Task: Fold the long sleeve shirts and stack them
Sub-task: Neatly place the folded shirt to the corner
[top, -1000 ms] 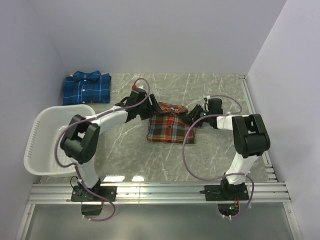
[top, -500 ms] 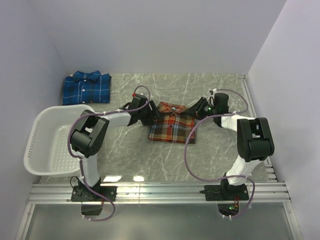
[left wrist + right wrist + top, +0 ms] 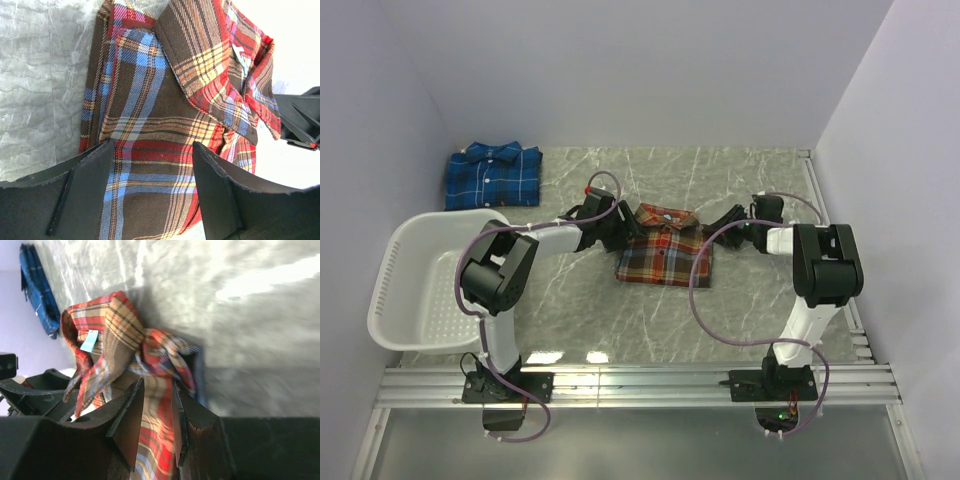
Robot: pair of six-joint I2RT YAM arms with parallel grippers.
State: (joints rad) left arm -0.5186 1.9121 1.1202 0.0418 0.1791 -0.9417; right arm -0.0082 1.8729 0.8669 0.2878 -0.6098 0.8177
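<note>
The red-orange plaid shirt lies folded flat at the table's middle, collar toward the back. The blue plaid shirt lies folded at the back left. My left gripper is open at the red shirt's back left corner. In the left wrist view its gripper has the jaws spread wide just above the cloth, holding nothing. My right gripper is off the shirt's right edge near the collar. In the right wrist view its gripper shows a narrow gap and no cloth pinched; the shirt lies beyond.
A white slotted plastic basket stands at the left front. Walls close the back and both sides. A metal rail runs along the near edge. The blue shirt also shows far off in the right wrist view.
My right gripper has drawn back to the right, off the red shirt. My left gripper came down to the shirt's back left corner and has stayed there. The shirt lies flatter.
</note>
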